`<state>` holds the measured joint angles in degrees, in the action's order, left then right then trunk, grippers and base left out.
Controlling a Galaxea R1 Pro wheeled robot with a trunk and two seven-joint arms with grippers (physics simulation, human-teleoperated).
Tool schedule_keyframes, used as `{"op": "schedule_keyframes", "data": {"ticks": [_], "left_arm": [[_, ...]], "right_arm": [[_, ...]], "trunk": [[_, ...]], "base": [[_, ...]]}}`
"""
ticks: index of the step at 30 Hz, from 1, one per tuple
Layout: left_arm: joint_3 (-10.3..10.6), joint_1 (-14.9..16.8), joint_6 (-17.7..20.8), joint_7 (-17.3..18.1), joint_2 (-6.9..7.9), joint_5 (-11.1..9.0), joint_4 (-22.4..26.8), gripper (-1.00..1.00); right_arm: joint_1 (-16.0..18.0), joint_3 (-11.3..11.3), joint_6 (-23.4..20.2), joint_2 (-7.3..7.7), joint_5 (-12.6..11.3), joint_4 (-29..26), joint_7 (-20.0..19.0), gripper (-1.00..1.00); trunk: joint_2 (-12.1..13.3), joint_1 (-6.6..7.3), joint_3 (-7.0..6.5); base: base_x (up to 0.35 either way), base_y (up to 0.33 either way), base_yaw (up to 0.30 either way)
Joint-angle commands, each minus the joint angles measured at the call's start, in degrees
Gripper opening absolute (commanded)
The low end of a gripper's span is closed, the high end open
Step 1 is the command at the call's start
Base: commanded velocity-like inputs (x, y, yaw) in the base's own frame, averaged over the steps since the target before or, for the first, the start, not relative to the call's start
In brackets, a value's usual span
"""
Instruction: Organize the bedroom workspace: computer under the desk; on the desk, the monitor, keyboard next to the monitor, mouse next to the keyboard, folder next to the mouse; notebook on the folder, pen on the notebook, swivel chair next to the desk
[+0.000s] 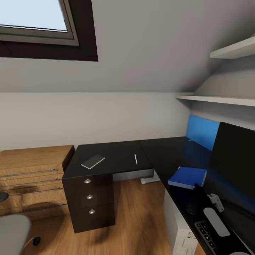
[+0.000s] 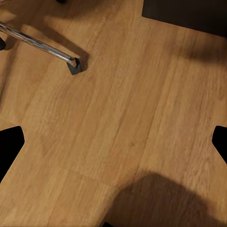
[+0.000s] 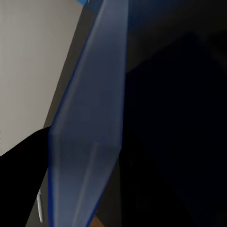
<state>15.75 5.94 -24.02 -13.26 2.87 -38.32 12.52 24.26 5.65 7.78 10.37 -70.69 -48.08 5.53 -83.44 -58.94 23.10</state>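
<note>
folder (image 1: 187, 177) on desk (image 1: 117, 156), monitor (image 1: 233, 159) beside, notebook (image 1: 93, 161) apart

The black L-shaped desk (image 1: 117, 156) stood in the corner of the room on a wooden floor (image 1: 138, 216), its left wing ending over a stack of round-knobbed drawers. On that wing lay a thin grey notebook (image 1: 93, 161) near the front left corner and a slim white pen (image 1: 135, 158) close to the inner corner, well apart from each other. Along the right wing a bright blue folder (image 1: 187, 177) sat at the front edge, with the black monitor (image 1: 233, 164) behind it toward the wall and the keyboard (image 1: 209, 239) further along that same edge.
</note>
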Motion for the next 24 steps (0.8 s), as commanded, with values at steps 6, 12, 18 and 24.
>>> {"op": "schedule_keyframes", "data": {"ticks": [6,12,18,24], "left_arm": [[0.5,0.0,-0.1,-0.4,0.03,-0.2,0.0,1.0],[0.6,0.0,-0.1,-0.4,0.03,-0.2,0.0,1.0],[0.6,0.0,-0.1,-0.4,0.02,-0.2,0.0,1.0],[0.6,0.0,-0.1,-0.3,-0.05,-0.2,0.0,1.0]], "right_arm": [[0.0,-0.4,0.3,0.08,-1.3,1.1,0.2,-1.0],[0.0,-0.4,0.4,0.08,-1.3,1.1,0.1,-1.0],[0.0,-0.6,0.4,0.09,-1.2,1.0,0.1,-1.0],[0.0,-0.6,0.6,0.09,-1.0,1.0,-1.3,-1.0]], "trunk": [[0.0,0.0,0.07],[0.0,0.0,0.07],[0.0,0.0,0.07],[0.0,0.0,0.07]], "base": [[0.0,0.0,0.0],[0.0,0.0,0.0],[0.0,0.0,0.0],[0.0,0.0,0.0]]}}
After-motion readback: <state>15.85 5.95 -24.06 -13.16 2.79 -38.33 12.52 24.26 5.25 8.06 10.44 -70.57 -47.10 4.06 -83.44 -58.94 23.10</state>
